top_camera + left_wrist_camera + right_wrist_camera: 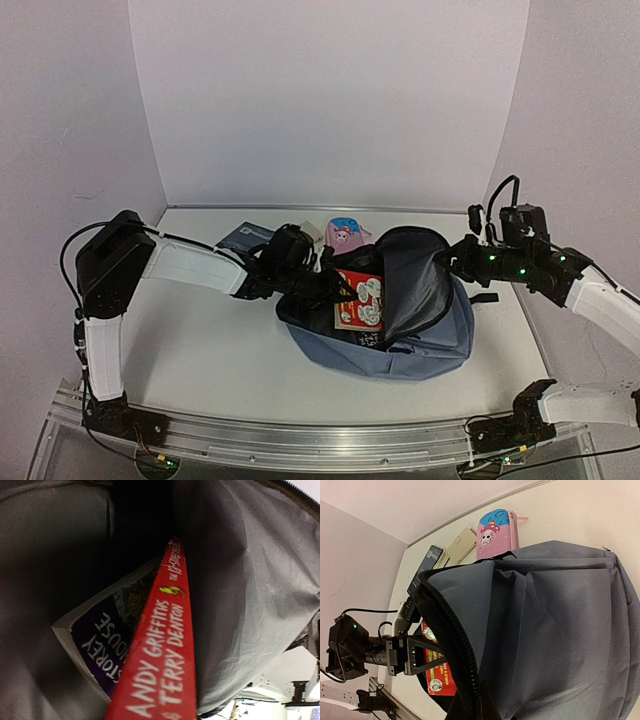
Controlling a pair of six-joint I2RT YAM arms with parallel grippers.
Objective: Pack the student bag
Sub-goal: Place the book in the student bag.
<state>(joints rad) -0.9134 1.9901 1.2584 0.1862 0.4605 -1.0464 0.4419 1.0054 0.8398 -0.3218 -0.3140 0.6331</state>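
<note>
The student bag (430, 335), grey-blue with a dark lining, lies in the middle of the table with its mouth facing left. My left gripper (338, 290) is shut on a red book (360, 300) and holds it in the bag's mouth; it also shows in the right wrist view (426, 655). In the left wrist view the red book's spine (165, 650) runs into the bag beside a purple book (97, 640) that lies against the lining (250, 590). My right gripper (452, 262) is shut on the bag's upper zip edge (465, 680) and holds the flap up.
A pink pencil case (343, 232) lies behind the bag; it also shows in the right wrist view (495, 532). A dark blue book (245, 237) and a beige flat item (457, 545) lie at the back left. White walls enclose the table.
</note>
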